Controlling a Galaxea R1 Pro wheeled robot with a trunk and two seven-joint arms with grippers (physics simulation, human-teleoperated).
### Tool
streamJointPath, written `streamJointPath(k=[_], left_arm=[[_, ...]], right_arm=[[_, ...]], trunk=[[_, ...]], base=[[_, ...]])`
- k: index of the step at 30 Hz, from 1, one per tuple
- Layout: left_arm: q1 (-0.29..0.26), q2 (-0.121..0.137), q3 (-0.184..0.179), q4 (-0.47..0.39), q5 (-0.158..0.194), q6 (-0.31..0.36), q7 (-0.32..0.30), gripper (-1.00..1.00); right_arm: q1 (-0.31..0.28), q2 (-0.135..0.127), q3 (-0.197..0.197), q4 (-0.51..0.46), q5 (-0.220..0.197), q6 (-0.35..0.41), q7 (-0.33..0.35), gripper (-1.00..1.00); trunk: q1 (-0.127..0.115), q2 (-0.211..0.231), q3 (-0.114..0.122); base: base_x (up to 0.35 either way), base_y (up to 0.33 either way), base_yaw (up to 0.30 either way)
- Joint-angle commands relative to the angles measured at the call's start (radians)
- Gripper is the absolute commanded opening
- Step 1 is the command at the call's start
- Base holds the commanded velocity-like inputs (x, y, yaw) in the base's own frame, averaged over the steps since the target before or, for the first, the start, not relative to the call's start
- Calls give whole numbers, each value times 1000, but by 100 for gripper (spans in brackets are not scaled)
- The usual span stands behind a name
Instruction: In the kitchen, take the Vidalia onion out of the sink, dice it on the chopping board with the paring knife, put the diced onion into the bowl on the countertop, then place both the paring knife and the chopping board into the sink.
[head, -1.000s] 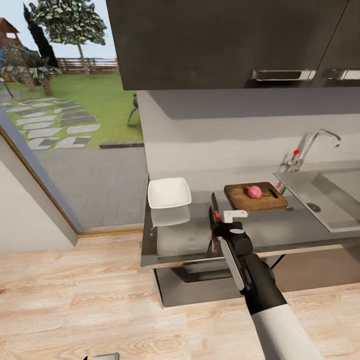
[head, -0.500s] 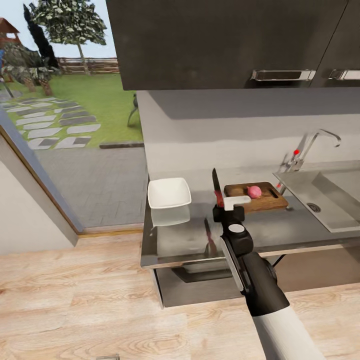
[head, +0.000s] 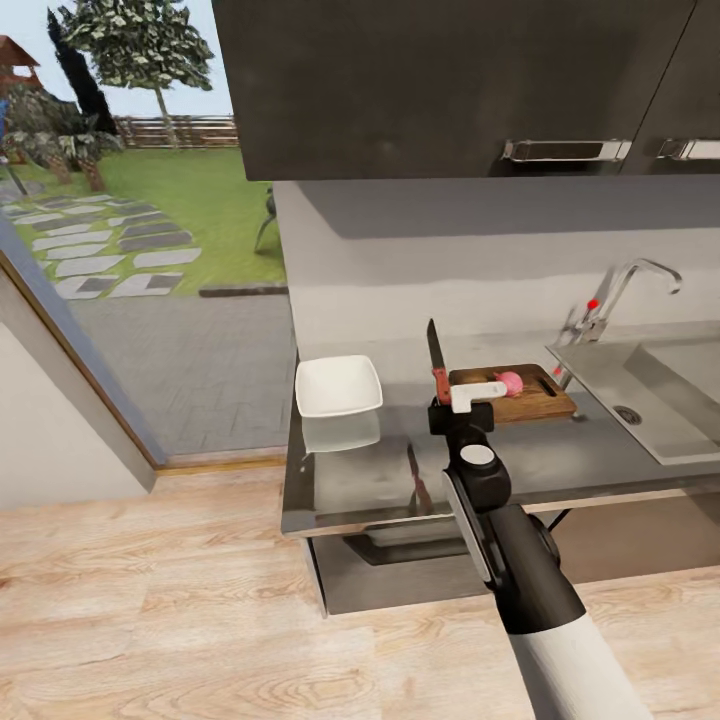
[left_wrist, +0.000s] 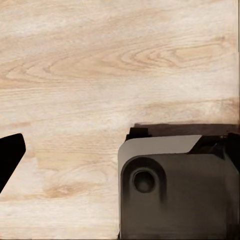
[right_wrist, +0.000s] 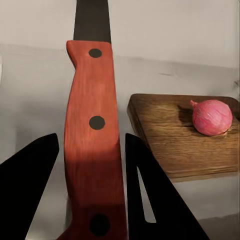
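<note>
My right gripper (head: 456, 402) is shut on the paring knife (head: 436, 362), which has a red riveted handle and a dark blade pointing up, held above the grey countertop (head: 370, 470). Just right of it lies the brown chopping board (head: 535, 400) with the pink Vidalia onion (head: 511, 382) on top. The right wrist view shows the knife handle (right_wrist: 92, 125) between my gripper's (right_wrist: 92, 140) black fingers, with the board (right_wrist: 170, 140) and onion (right_wrist: 212, 116) beyond. The white square bowl (head: 338, 386) sits at the counter's left end. The sink (head: 665, 410) lies at the right.
A chrome tap (head: 620, 290) with a red knob stands behind the sink. Black upper cabinets (head: 450, 90) hang overhead. A glass wall (head: 120, 250) onto a garden is at the left. The left wrist view shows pale wood floor (left_wrist: 115, 65), part of the robot's base (left_wrist: 170, 195) and one black fingertip (left_wrist: 7, 155).
My right gripper has risen and moved forward toward the chopping board, carrying the knife; the white finger now overlaps the board's near edge. The onion, board and bowl have not moved.
</note>
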Motion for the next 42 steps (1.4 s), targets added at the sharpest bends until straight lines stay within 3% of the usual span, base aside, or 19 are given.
streamJointPath(k=[1, 8, 12, 13, 21, 23, 29, 31, 42], left_arm=[[9, -5, -9, 4, 7, -8, 4, 100], [51, -11, -7, 3, 8, -18, 7, 100], [54, -9, -7, 2, 18, -19, 6, 100], [54, -8, -6, 2, 39, -19, 6, 100], [54, -8, -7, 1, 99, -19, 5, 100], [54, -8, -7, 1, 104, -19, 5, 100], [54, -8, -7, 1, 108, -19, 5, 100], [54, -8, -7, 1, 108, -19, 5, 100], [54, -8, -6, 1, 110, -19, 5, 100]], right_arm=[[-1, -3, 1, -2, 11, 9, 0, -100], [-1, -62, 1, -4, 13, -22, 3, -100], [-1, -69, 1, -4, 13, -33, 4, -100], [-1, -71, 1, -4, 13, -35, 4, -100], [-1, -73, 3, -4, 14, -36, 4, -100], [-1, -76, 3, -4, 25, -37, 4, -100], [-1, -81, 14, -4, 173, -56, 4, -100], [-1, -81, 16, -4, 194, -60, 4, -100], [-1, -81, 18, -3, 216, -65, 4, -100]], trunk=[[1, -2, -2], [1, -2, -2], [1, -2, -2], [1, -2, -2], [1, -2, -2], [1, -2, -2], [1, -2, -2], [1, -2, -2], [1, -2, -2]], base=[[0, 0, 0], [0, 0, 0], [0, 0, 0], [0, 0, 0], [0, -18, 0], [0, -187, 0], [0, -275, 0], [0, -301, 0], [0, -306, 0]])
